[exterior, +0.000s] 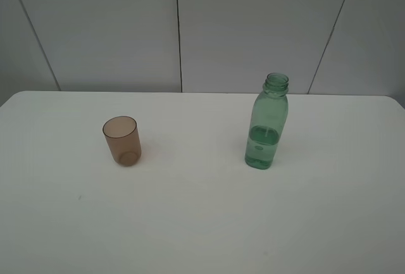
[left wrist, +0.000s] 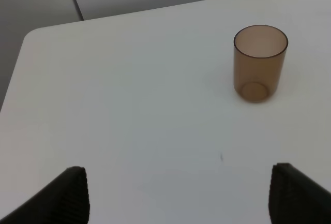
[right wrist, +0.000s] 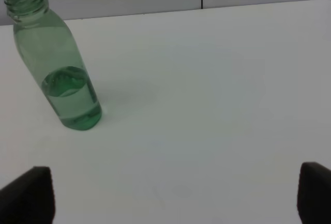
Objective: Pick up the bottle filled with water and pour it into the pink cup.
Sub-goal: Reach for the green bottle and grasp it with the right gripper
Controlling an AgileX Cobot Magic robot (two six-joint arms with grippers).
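Observation:
The green translucent bottle (exterior: 267, 123) stands upright and capless on the white table (exterior: 202, 223), right of centre, about a third full of water. It also shows in the right wrist view (right wrist: 54, 61). The pink cup (exterior: 121, 140) stands upright and empty, left of centre, and shows in the left wrist view (left wrist: 259, 62). Neither gripper shows in the high view. My left gripper (left wrist: 178, 195) is open, well short of the cup. My right gripper (right wrist: 176, 195) is open, well short of the bottle. Both hold nothing.
A grey panelled wall (exterior: 190, 27) stands behind the table's far edge. The table's rounded far-left corner (left wrist: 31, 32) shows in the left wrist view. A tiny dark speck (exterior: 80, 197) lies on the table near the cup.

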